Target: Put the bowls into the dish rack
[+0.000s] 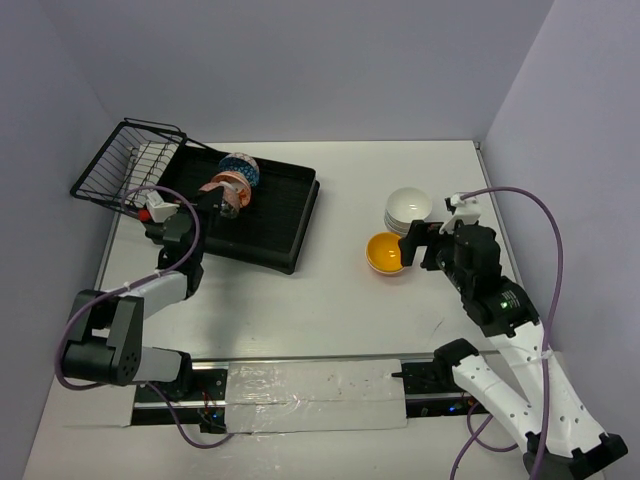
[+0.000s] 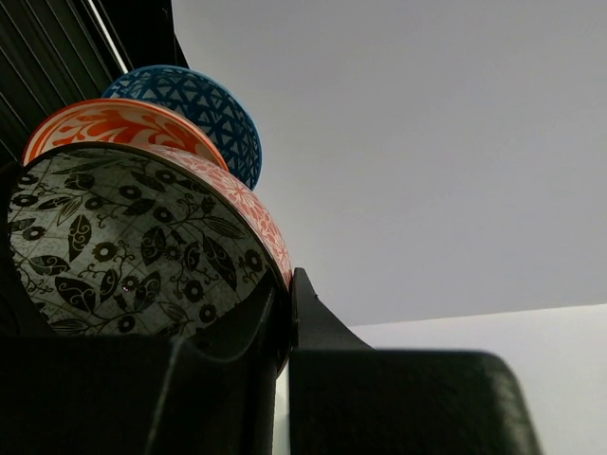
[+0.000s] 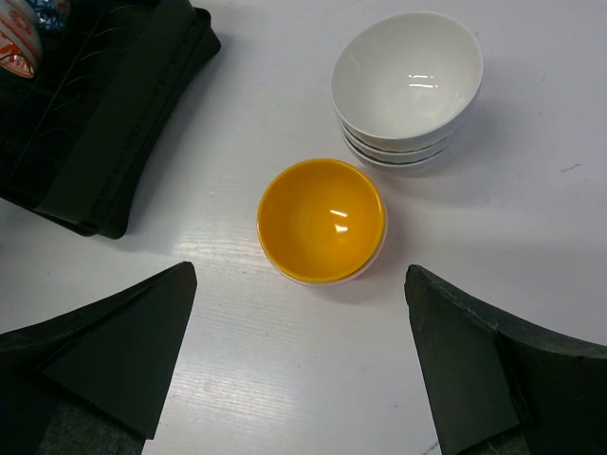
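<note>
Between perhaps lilac walls [image 1: 300, 60], white table [image 1: 340, 310] bears bowls [image 1: 408, 205].

Three patterned bowls [image 1: 233, 183] stand on edge in the black dish rack [image 1: 277, 218]; a yellow bowl [image 1: 385, 252] and stacked white bowls [image 1: 408, 206] sit right of it.

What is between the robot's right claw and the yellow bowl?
Nothing visible. The open right gripper faces the round yellow bowl, with only bare white table between them.

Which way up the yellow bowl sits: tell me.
Upright: the yellow bowl rests on the table, its open mouth facing up, beside the stack of white bowls.
</note>
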You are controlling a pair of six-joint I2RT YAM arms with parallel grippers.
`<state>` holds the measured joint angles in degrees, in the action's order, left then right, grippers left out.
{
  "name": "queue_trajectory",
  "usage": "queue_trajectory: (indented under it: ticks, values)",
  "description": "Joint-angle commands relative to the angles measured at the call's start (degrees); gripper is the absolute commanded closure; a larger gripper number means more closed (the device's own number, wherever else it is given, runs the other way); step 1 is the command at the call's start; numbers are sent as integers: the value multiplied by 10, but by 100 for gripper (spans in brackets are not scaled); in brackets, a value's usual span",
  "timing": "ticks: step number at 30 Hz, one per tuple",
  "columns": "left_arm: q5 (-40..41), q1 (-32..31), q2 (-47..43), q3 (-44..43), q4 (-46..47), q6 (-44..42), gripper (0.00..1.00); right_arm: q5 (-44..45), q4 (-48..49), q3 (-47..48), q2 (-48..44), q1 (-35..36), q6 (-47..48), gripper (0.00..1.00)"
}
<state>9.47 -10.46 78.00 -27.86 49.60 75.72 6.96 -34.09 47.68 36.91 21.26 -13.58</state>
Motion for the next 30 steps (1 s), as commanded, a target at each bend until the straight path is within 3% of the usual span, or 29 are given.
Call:
queue_trajectory:
  ticks: [1,30]
  values:
    - [17,3,15,-11,100,15,100,-7,25,27,8,4,12,2]
    - [5,2,132,-23,213,26,99,-5,22,25,6,5,19,2]
